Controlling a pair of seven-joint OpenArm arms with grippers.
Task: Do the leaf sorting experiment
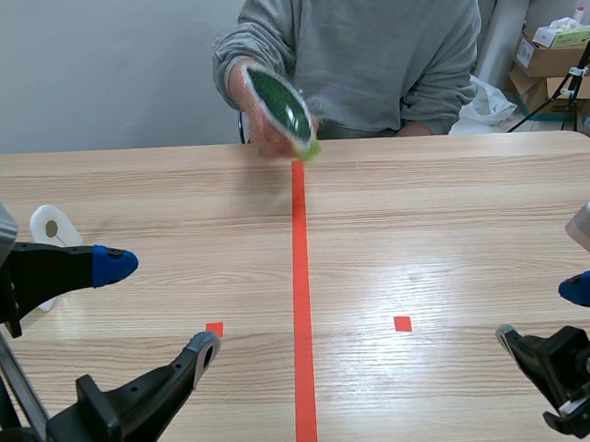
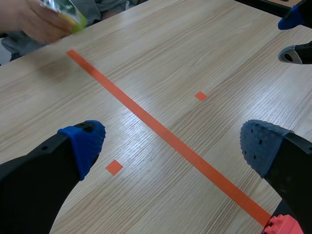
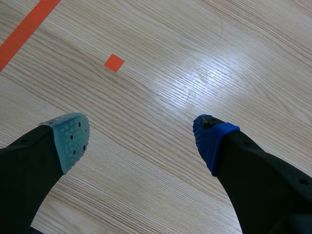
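Observation:
A person across the table holds a green leaf (image 1: 282,104) in a hand (image 1: 259,118) just above the far end of the tape line; the leaf (image 2: 66,10) also shows far ahead of my left gripper in the left wrist view. My left gripper (image 1: 160,304) hangs open over the near left of the table, nothing between its fingers (image 2: 84,145). My right gripper (image 1: 546,316) stands open low at the near right, also empty, its pads (image 3: 70,139) wide apart over bare wood.
A white object (image 1: 51,231) lies on the table behind the left arm. Cardboard boxes (image 1: 555,55) stand off the table at the back right. The wooden table (image 1: 426,233) stretches between the grippers and the person.

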